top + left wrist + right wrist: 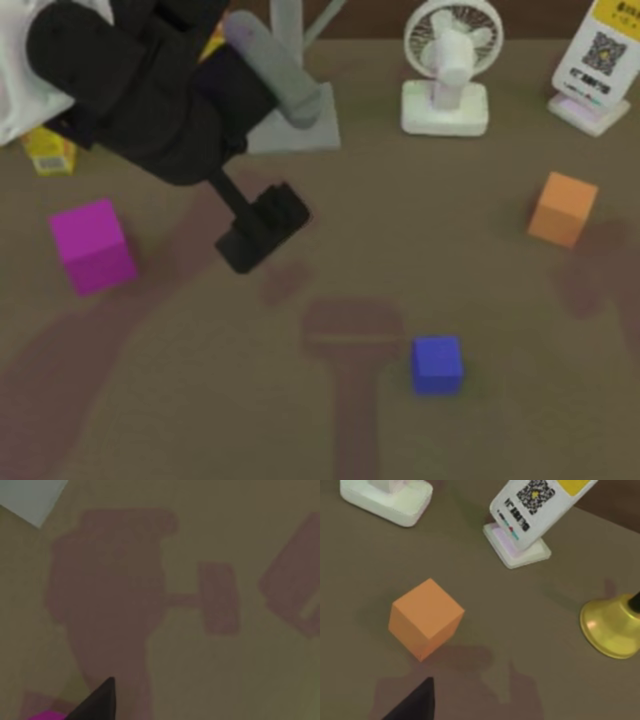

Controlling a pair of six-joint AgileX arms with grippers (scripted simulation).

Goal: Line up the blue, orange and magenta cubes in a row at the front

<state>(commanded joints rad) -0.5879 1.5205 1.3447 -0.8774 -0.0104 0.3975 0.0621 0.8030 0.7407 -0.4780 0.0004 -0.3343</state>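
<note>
Left gripper [262,228] hovers mid-table – fingers' state can't tell; magenta cube [92,246] at its 9 o'clock, apart.

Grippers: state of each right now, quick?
Left gripper: above the table right of the magenta cube, holding nothing; open or shut cannot be told.
Right gripper: outside the top view; cannot be told.

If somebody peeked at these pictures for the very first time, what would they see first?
Probably the big black left arm reaching in from the table's back left, its left gripper hanging above the brown table holding nothing. Then three bright matte cubes, scattered apart: the large magenta cube at the left, the small deep blue cube near the front, the orange cube at the right.
</note>
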